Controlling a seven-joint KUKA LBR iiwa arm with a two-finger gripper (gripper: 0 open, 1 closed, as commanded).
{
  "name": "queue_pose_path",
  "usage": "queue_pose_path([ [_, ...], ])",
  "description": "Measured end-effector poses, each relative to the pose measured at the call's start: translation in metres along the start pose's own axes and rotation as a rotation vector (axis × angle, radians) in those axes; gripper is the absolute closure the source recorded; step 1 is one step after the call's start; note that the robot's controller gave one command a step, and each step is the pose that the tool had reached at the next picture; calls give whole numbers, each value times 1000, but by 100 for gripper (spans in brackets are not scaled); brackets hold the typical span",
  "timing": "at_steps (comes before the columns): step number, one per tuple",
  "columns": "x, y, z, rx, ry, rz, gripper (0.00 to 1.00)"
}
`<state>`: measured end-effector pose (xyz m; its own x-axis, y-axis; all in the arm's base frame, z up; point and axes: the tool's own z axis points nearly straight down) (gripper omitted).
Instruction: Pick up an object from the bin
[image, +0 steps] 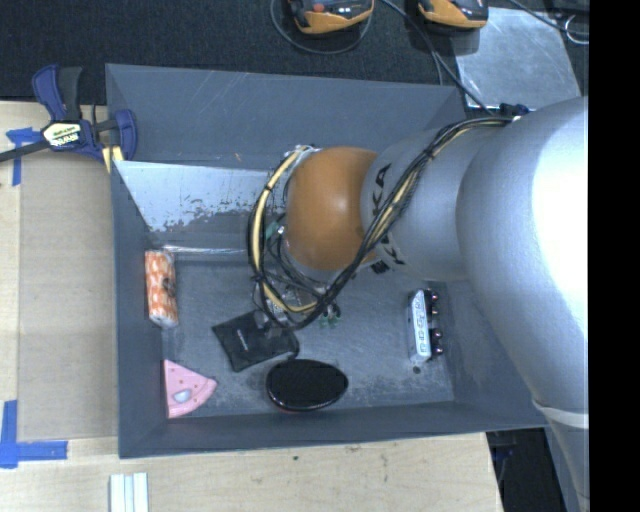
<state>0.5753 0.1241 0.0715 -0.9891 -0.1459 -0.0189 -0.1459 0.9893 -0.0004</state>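
Leaving the orange speckled packet (160, 287) and pink wedge (186, 388) at the left undisturbed, align squarely on the flat black rectangular piece (245, 345) mid-bin, where the gripper (272, 318) hangs (fingers' state cannot be told), avoiding the black oval disc (306, 385) just beside it.

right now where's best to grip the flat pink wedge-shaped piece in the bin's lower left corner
Probably from straight above, closing across the pink wedge near its right-pointing tip: it lies flat, its broad edge nears the bin's left wall, and the tip has free floor around it.
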Motion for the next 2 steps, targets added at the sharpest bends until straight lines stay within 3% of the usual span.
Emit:
queue_pose_path([
  [1,1,0,1,0,2,-1,0],
  [2,1,0,1,0,2,-1,0],
])
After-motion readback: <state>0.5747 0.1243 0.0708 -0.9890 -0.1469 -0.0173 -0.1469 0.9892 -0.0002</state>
